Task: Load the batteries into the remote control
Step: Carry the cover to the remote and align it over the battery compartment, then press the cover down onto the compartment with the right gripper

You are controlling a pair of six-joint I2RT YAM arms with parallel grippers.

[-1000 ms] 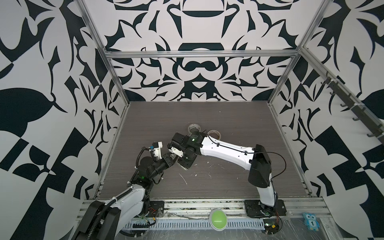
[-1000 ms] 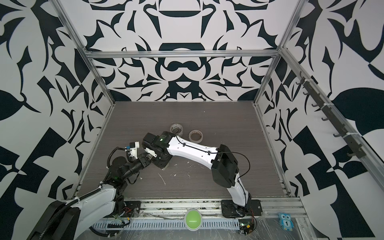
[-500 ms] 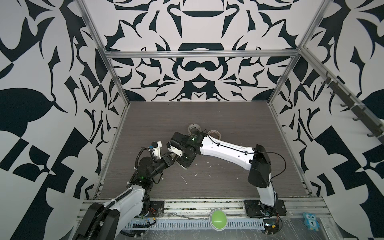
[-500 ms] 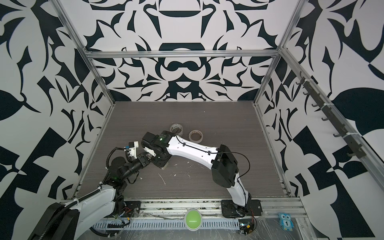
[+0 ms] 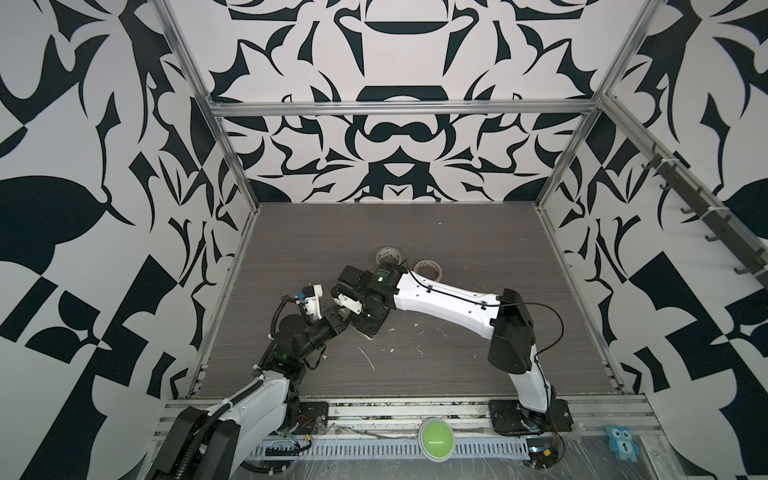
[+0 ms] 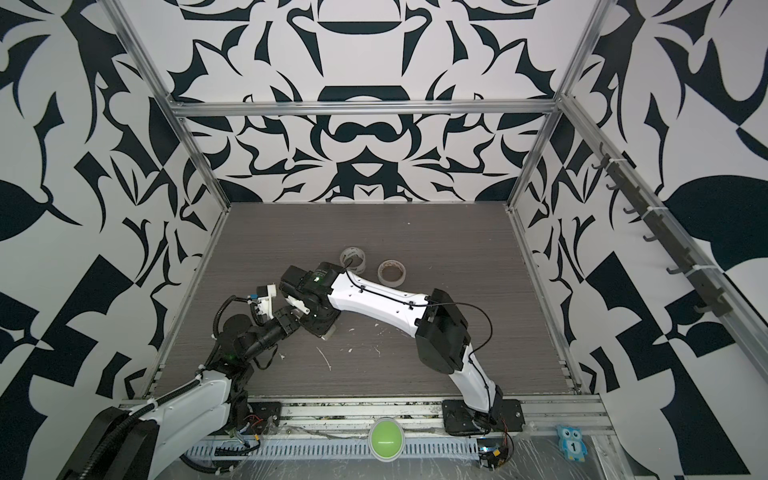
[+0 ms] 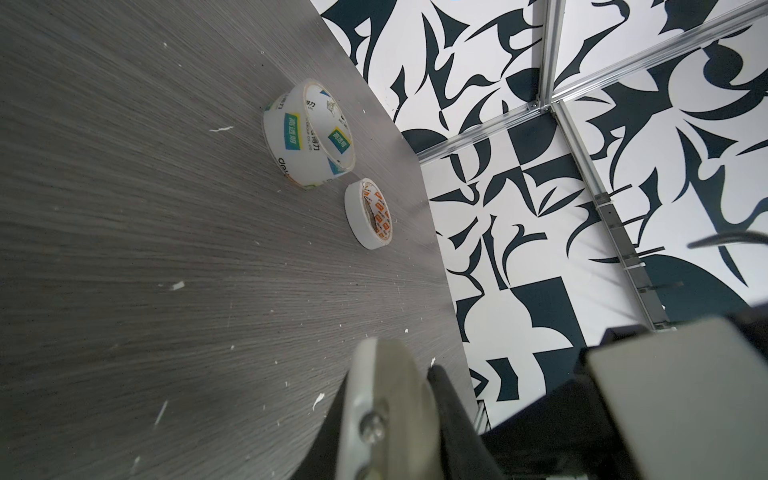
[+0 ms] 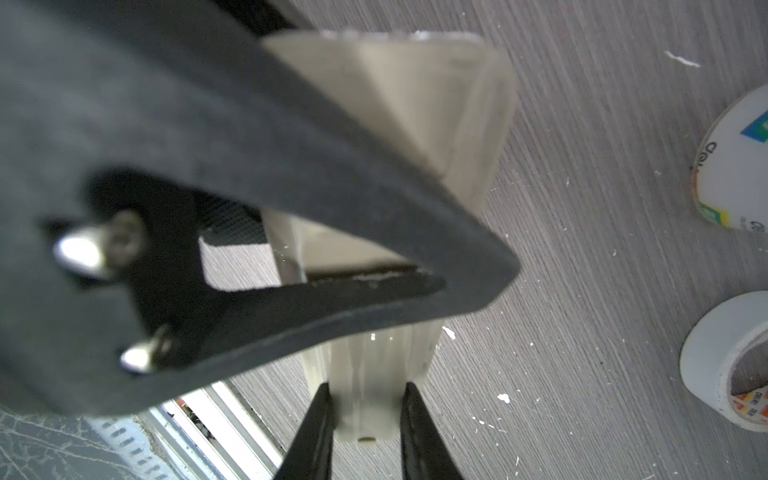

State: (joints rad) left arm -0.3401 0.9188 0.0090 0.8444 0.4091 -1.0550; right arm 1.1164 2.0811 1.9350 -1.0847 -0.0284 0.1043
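The remote control (image 8: pixel 457 124), a slim white bar, is held above the table, and my right gripper (image 8: pixel 365 399) is shut on its near end, one black finger on each side. My left gripper (image 7: pixel 428 374) is shut on the remote too. One of its dark fingers (image 8: pixel 291 145) lies across the remote's middle and hides that part. In both top views the two grippers meet left of centre, left gripper (image 5: pixel 343 322) against right gripper (image 5: pixel 358 321). Only a pale corner of the remote (image 6: pixel 328 333) shows beneath them. The batteries are out of view.
A clear tape roll (image 7: pixel 309 137) and a white tape roll (image 7: pixel 368 214) lie just behind the grippers, also seen as clear roll (image 6: pixel 353 258) and white roll (image 6: pixel 392 272). White flecks dot the grey table (image 5: pixel 415 232). A green button (image 5: pixel 435 433) sits on the front rail.
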